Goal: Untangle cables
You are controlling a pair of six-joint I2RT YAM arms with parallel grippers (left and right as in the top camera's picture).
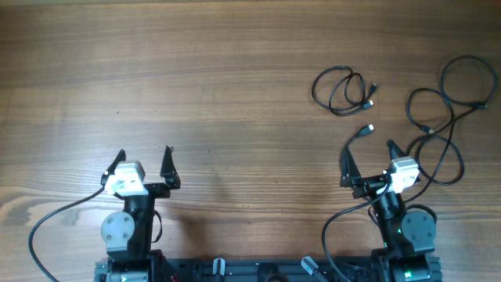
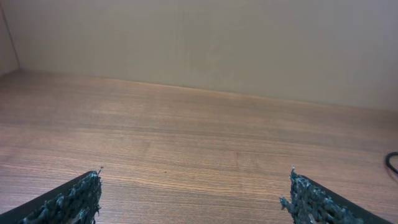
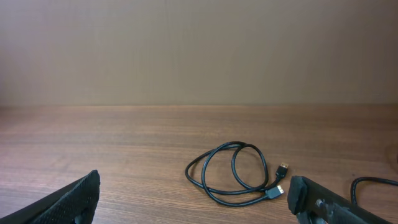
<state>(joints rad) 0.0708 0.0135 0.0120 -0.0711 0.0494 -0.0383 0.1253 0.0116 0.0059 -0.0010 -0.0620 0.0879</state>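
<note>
A small black cable (image 1: 339,90) lay in a loose double loop ahead of the right gripper (image 1: 369,149), well apart from its jaws, with both plug ends just beside the coil. A longer black cable (image 1: 446,117) sprawled in several open loops ahead and right of the jaws. Its nearest plug (image 1: 366,129) lay just ahead of them.

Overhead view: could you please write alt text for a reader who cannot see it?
Thin black cables lie loose at the far right of a wooden table, as a small coil and wider loops beside it. Two robot arms sit at the near edge, the left gripper and right gripper both open and empty.
</note>
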